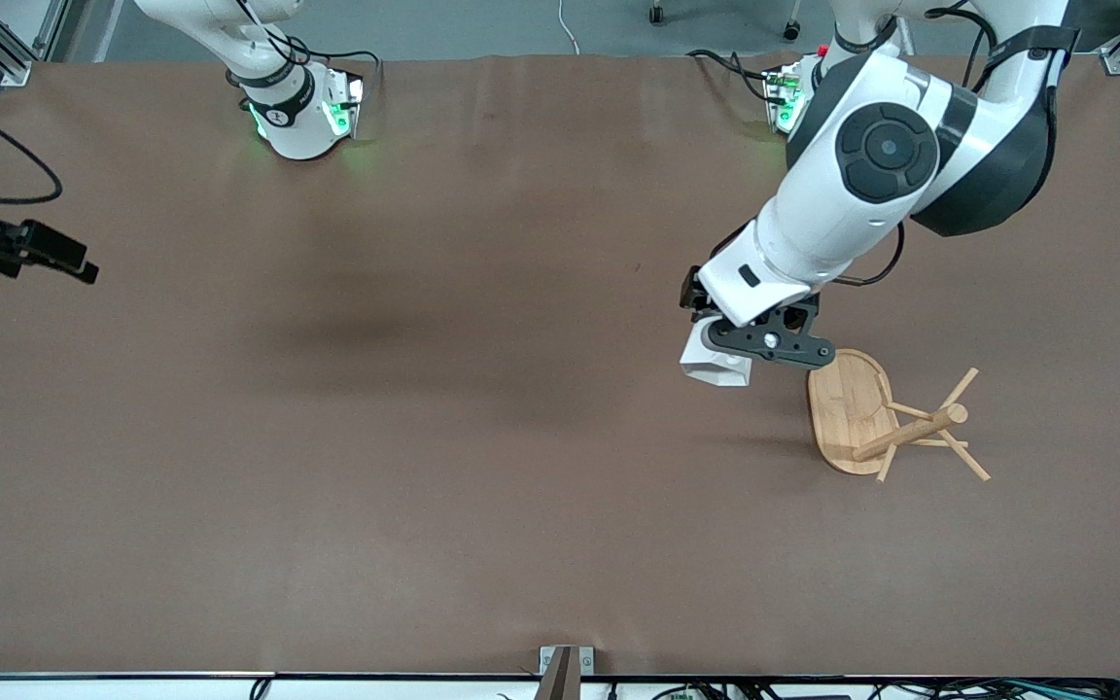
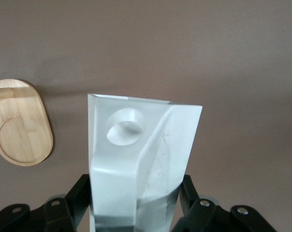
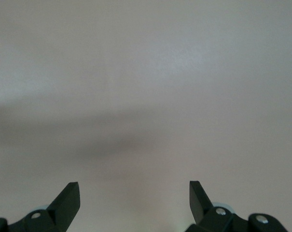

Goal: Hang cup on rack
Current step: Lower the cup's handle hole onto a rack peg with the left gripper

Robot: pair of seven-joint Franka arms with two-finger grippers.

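The white faceted cup [image 1: 714,367] hangs in the air with my left gripper [image 1: 730,355] shut on it. It is over the brown table, beside the rack's oval base. In the left wrist view the cup [image 2: 141,145] fills the middle, its blocky handle with the round hole [image 2: 125,126] facing the camera, and the black fingers [image 2: 73,193] press its sides. The bamboo rack [image 1: 852,408] stands at the left arm's end of the table, its post [image 1: 910,433] and thin pegs free. My right gripper [image 3: 134,193] moves open, with nothing between its fingers, over bare table.
The brown table [image 1: 424,389] spreads wide toward the right arm's end. The right arm's hand [image 1: 35,251] hangs over the table's edge at that end. The rack's base [image 2: 22,130] shows beside the cup in the left wrist view.
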